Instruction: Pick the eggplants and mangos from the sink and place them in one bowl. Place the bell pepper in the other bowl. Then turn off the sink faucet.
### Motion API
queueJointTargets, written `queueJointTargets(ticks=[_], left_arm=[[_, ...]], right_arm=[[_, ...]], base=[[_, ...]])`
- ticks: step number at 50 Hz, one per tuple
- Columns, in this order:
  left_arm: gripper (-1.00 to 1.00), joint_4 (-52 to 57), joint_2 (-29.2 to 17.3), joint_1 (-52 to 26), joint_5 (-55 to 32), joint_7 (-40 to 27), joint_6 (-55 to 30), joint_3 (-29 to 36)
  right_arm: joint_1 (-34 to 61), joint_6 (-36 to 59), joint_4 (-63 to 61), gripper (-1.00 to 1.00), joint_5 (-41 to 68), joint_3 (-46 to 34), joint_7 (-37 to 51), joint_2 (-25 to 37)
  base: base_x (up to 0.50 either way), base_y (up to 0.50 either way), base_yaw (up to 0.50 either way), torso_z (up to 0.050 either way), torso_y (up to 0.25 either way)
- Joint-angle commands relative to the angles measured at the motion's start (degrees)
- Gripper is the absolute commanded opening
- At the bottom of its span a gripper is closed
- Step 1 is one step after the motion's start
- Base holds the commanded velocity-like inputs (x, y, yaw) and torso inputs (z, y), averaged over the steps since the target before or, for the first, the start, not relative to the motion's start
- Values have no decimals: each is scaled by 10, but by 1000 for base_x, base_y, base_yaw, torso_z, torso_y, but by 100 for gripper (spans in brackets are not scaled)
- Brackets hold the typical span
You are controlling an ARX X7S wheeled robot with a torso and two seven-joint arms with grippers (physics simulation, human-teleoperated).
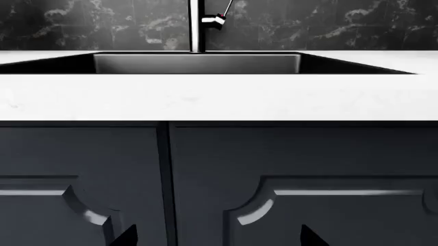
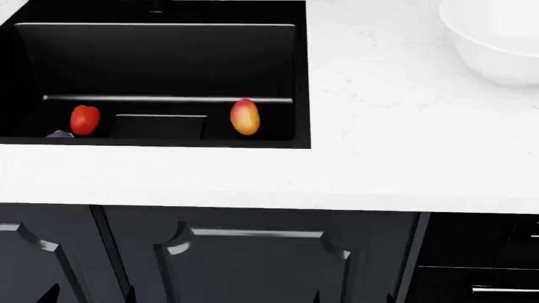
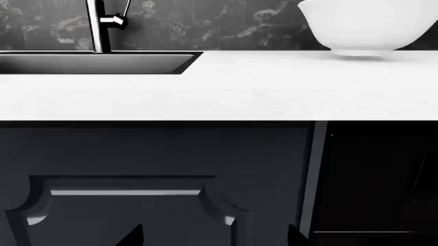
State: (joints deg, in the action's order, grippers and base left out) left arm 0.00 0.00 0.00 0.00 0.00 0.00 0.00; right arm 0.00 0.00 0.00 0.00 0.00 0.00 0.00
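Fingers (image 1: 219, 237) spread wide, both arms — only head view shows mango (image 2: 244, 117), pepper (image 2: 84, 119).

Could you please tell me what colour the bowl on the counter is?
The bowl is plain white, seen best in the right wrist view.

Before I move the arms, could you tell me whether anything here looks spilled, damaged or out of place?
Nothing stands out: the mango and bell pepper lie in the sink, and the white bowl sits upright on the clean counter.
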Motion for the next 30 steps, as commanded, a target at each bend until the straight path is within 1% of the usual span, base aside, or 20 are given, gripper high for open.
queueJointTargets(ticks=[1,4,18,30], left_arm=[[100,2,-9,0,-11,-10,-1,11],[100,3,-15,2,-11,-18,3,24],[100,-1,-33,-1,-32,-37,1,41],[100,-3,-42,-4,-40,-52,-1,50]], right_arm=[[0,-4,0,100,7,-12,13,9],[3,-1,3,100,9,-22,22,16],[3,-1,-4,100,12,-47,45,36],[4,-4,-5,100,16,-58,58,46]], base=[[0,0,0,0,0],[0,0,0,0,0],[0,0,0,0,0],[0,149,0,0,0]])
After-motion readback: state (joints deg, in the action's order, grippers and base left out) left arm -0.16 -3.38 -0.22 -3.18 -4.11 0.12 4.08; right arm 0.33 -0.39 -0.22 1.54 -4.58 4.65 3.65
